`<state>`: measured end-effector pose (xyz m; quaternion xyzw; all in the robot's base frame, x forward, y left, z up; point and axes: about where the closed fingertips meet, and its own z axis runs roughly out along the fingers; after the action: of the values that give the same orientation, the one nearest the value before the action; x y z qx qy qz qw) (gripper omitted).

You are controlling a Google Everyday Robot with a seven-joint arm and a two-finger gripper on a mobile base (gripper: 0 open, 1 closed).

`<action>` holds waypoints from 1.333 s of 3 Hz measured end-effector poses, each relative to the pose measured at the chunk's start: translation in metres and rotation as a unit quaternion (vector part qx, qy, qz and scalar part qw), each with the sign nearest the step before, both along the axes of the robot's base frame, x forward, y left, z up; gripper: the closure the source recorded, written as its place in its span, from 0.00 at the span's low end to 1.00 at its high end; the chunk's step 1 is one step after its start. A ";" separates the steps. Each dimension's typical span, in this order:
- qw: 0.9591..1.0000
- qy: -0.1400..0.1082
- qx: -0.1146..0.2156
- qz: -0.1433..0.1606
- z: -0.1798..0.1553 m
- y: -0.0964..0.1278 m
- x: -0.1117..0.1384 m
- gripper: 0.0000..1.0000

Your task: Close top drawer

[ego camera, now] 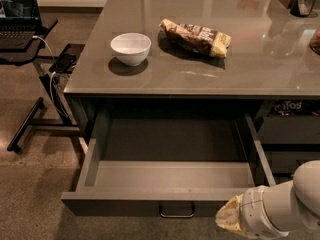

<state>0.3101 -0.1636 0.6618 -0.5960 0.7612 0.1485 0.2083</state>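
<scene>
Gripper (229,220) sits low at bottom right, just beside the front of the top drawer (120,203), right of its handle (176,212). Can't tell if it's spread or pressed together. Drawer's pulled way out. Looks like the approach step to me: next it needs to meet that front and push straight in under the worktop (210,76), where a bowl (130,48) and snack bag (196,36) sit.
</scene>
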 end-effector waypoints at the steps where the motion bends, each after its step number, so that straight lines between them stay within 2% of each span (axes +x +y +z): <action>1: 1.000 -0.002 -0.004 -0.001 -0.002 0.001 0.003 0.35; 2: 1.000 -0.018 -0.001 -0.002 -0.010 -0.001 0.035 0.12; 3: 1.000 -0.019 -0.001 -0.002 -0.011 0.000 0.034 0.10; 4: 0.999 -0.043 0.012 -0.006 -0.002 -0.001 0.076 0.33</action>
<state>0.3857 -0.1644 0.6600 -0.5946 0.7534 0.1301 0.2489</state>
